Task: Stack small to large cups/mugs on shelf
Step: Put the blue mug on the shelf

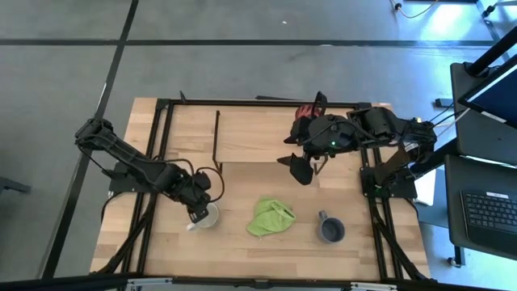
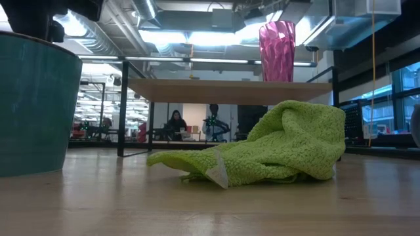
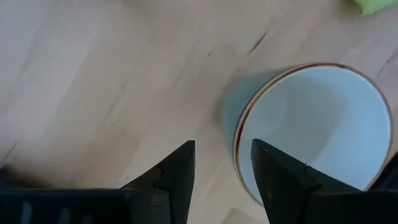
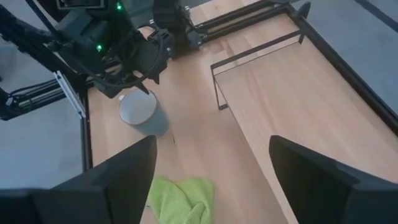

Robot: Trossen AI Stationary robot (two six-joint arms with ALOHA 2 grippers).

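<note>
Left gripper point(image 1: 196, 215), fingers slightly parted and empty, hovers at the 9 o'clock rim of the cream-white mug point(image 1: 208, 215) on the table point(image 1: 242, 242). Right gripper point(image 1: 295, 166), fingers spread wide and empty, hangs over the shelf point(image 1: 250, 133). The red tumbler point(image 2: 277, 51) stands on the shelf. The grey-blue mug point(image 1: 330, 229) sits at 3 o'clock of the green cloth point(image 1: 270, 217).

red tumbler point(image 1: 305, 110): mostly hidden under right arm | cream mug point(image 3: 314, 127): rim cut off at 4 o'clock | people behind shelf point(image 2: 230, 90): blurred

Red ribbed tumbler point(image 2: 277, 51), cream-white mug point(image 1: 207, 216), grey-blue mug point(image 1: 331, 230), green cloth point(image 1: 269, 217).
</note>
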